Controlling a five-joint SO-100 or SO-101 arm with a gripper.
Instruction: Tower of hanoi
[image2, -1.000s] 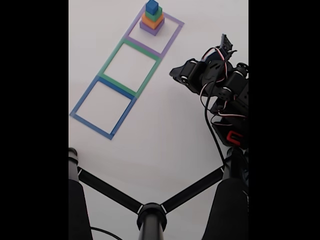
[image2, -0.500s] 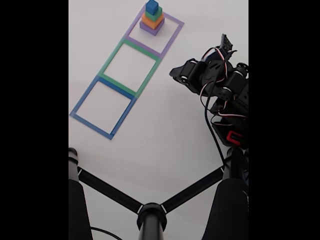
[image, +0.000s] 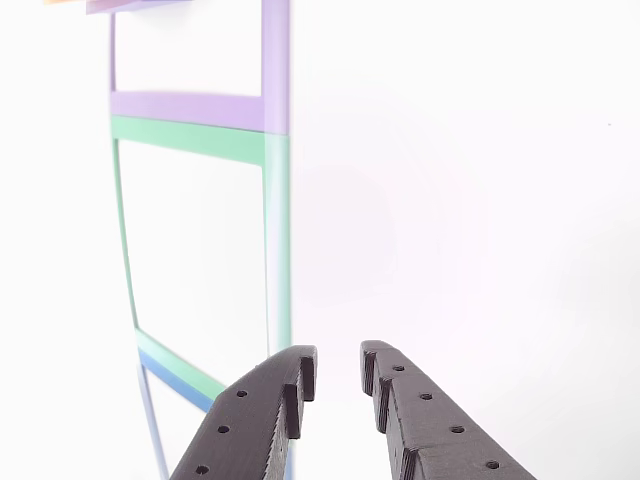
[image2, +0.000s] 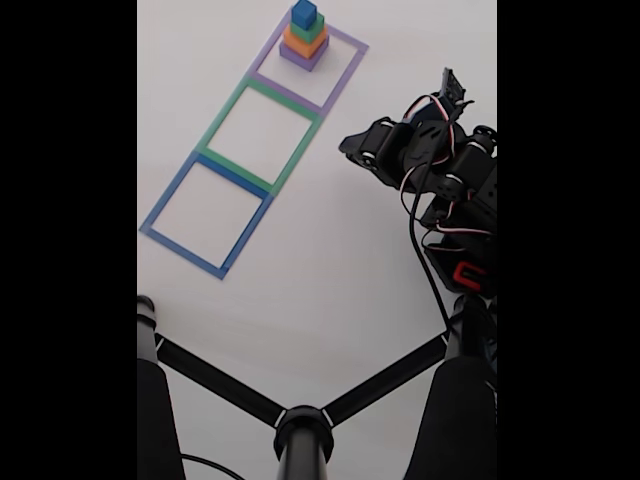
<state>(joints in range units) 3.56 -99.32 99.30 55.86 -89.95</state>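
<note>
Where the other view looks down past the end effector (image: 335, 372), its two black fingers (image: 265, 410) stand a narrow gap apart, nothing between them, above the white table (image: 470, 200). Left of them run the flat square outlines: purple outline (image: 190, 105) at top, green outline (image: 275, 240) below it, a bit of blue outline (image: 170, 385) at bottom.

Fixed view: the tower (image2: 304, 37) sits stacked in the purple outline's far corner, purple block (image2: 300, 58) at the base, orange block (image2: 305, 44), green block (image2: 307, 30), blue block (image2: 304, 13) on top. The arm (image2: 440, 180) is folded at right, well apart from the tower. Black tripod legs (image2: 300, 420) cross the bottom.
</note>
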